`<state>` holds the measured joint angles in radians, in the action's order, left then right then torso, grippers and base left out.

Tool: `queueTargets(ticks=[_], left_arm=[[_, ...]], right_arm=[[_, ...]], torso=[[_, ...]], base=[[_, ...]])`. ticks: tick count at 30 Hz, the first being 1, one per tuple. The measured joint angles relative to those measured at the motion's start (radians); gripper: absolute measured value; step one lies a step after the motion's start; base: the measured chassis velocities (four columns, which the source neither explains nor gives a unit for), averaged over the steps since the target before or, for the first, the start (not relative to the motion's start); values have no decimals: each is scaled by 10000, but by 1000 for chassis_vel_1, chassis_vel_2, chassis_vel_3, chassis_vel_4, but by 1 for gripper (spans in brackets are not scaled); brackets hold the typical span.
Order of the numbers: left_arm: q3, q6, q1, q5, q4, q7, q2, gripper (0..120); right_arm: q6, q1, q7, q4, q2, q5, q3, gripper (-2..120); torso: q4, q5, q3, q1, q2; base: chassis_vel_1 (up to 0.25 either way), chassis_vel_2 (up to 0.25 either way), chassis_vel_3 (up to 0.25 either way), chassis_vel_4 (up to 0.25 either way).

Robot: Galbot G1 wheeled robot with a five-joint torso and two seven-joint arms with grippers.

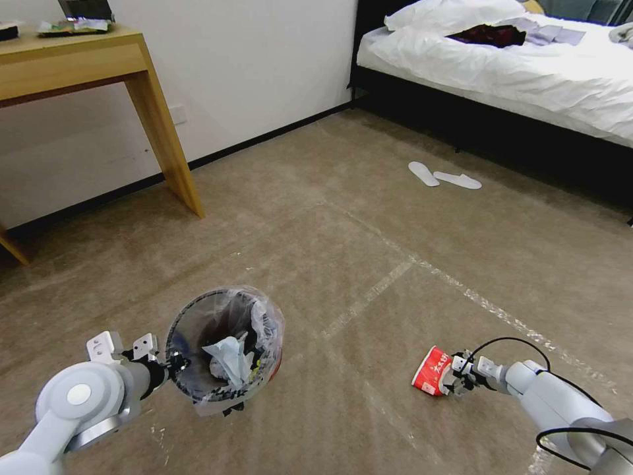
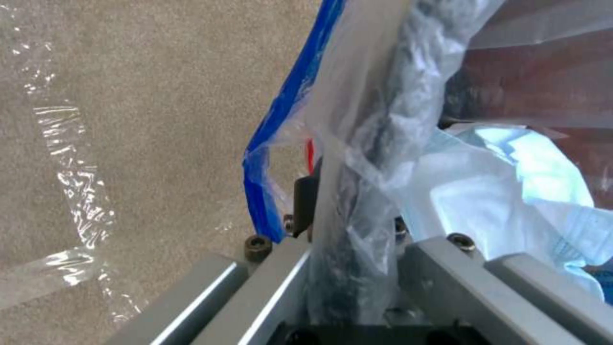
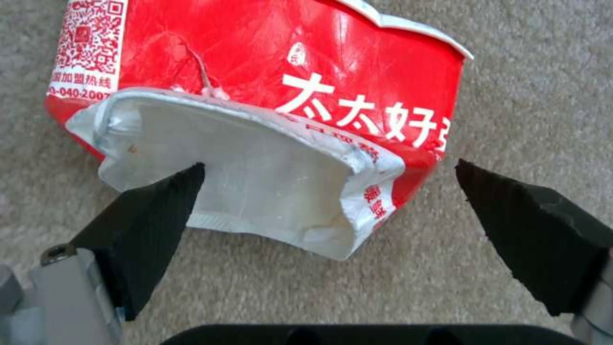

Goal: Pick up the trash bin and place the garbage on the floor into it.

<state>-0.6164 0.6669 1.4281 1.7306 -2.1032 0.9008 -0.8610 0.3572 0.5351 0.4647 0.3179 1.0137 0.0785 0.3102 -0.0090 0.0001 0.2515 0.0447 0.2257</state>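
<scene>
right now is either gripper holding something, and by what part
The left gripper holds the trash bin by its bag-covered rim. The right gripper holds nothing: it is open, its fingers either side of the crushed cup on the floor.

white wall (image 1: 264, 59) | wooden desk (image 1: 79, 63) | bed (image 1: 514, 66) | 2 slippers (image 1: 443, 175)

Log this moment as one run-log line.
left gripper: shut on trash bin rim, bin lifted | right gripper: open, straddling crushed cup | cup on floor
</scene>
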Motion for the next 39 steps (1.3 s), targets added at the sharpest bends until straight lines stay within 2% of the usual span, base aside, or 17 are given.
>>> queueTargets(ticks=[2, 3, 4, 6, 8, 9, 10, 12, 14, 16, 17, 18, 24, 26, 27, 29, 39], left_arm=[[0, 0, 0, 0, -5, -2, 1, 0], [-5, 0, 0, 0, -25, -8, 12, 0], [-5, 0, 0, 0, -25, -8, 12, 0], [-20, -1, 16, -5, -30, -19, 14, 0], [-21, -1, 22, -11, -30, -29, 14, 0], [-23, -2, 31, -35, -30, -51, 14, 0], [-23, -2, 31, -35, -30, -51, 14, 0], [-23, -7, 31, -58, -25, -77, 21, 0], [-23, -9, 30, -61, -23, -83, 27, 0], [-23, -16, 18, -66, -3, -105, 63, 0], [-23, -16, 18, -66, -3, -105, 63, 0], [-23, -19, -1, -67, 10, -109, 88, 0], [-2, -40, -58, -67, 25, -119, 115, 0], [8, -43, -76, -66, 38, -130, 130, 0], [8, -43, -76, -66, 38, -130, 130, 0], [10, -43, -79, -62, 45, -145, 146, 0], [16, -51, -94, -74, 82, -147, 145, 0]], right_arm=[[-4, 4, -29, -10, 16, 0, 0, 100], [-22, 11, -117, -40, 75, -18, -3, 95], [-22, 11, -117, -40, 75, -18, -3, 95], [-35, 39, -256, -32, 156, -58, -3, 83], [-36, 46, -286, -28, 174, -70, 0, 82], [-35, 51, -347, -26, 217, -123, 3, 73], [-35, 51, -347, -26, 217, -123, 3, 73], [-23, 52, -364, 0, 251, -186, 2, 60], [-20, 52, -368, 14, 249, -202, 2, 59], [-3, 68, -422, 92, 225, -257, -23, 47], [-3, 68, -422, 92, 225, -257, -23, 47], [-3, 88, -472, 148, 196, -283, -50, 39], [10, 166, -513, 292, 105, -353, -117, 24], [25, 214, -521, 361, 68, -390, -192, 13], [25, 214, -521, 361, 68, -390, -192, 13], [31, 232, -522, 386, 62, -511, -306, 1], [109, 201, -497, 970, -152, -1224, -966, 0]], torso=[[0, 0, 0, 0, 0], [-1, 0, 0, 0, 0], [-1, 0, 0, 0, 0], [-1, 0, 0, 0, 0], [-1, -2, 0, 0, 0], [-2, -3, -1, 0, 1], [-2, -3, -1, 0, 1], [-2, -1, -1, 0, 0], [-1, -1, 0, 0, 0], [2, 1, 0, 0, 0], [2, 1, 0, 0, 0], [2, 3, 0, 0, 0], [2, 3, 0, 0, 0], [-2, 2, 0, 0, 0], [-2, 2, 0, 0, 0], [0, 4, 0, 0, 0], [2, 1, 0, 1, 0]], base=[[0, 0, 0, 0], [0, 0, 0, 0], [0, 0, 0, 0], [0, 0, 0, 0], [0, 0, 0, 0], [0, 0, 0, 0], [0, 0, 0, 0], [0, 0, 0, 0], [0, 0, 0, 0], [0, 0, 0, 0], [0, 0, 0, 0], [0, 0, 0, 0], [0, 0, 0, 0], [0, 0, 0, 0], [0, 0, 0, 0], [0, 0, 0, 0], [0, 0, 0, 0]])
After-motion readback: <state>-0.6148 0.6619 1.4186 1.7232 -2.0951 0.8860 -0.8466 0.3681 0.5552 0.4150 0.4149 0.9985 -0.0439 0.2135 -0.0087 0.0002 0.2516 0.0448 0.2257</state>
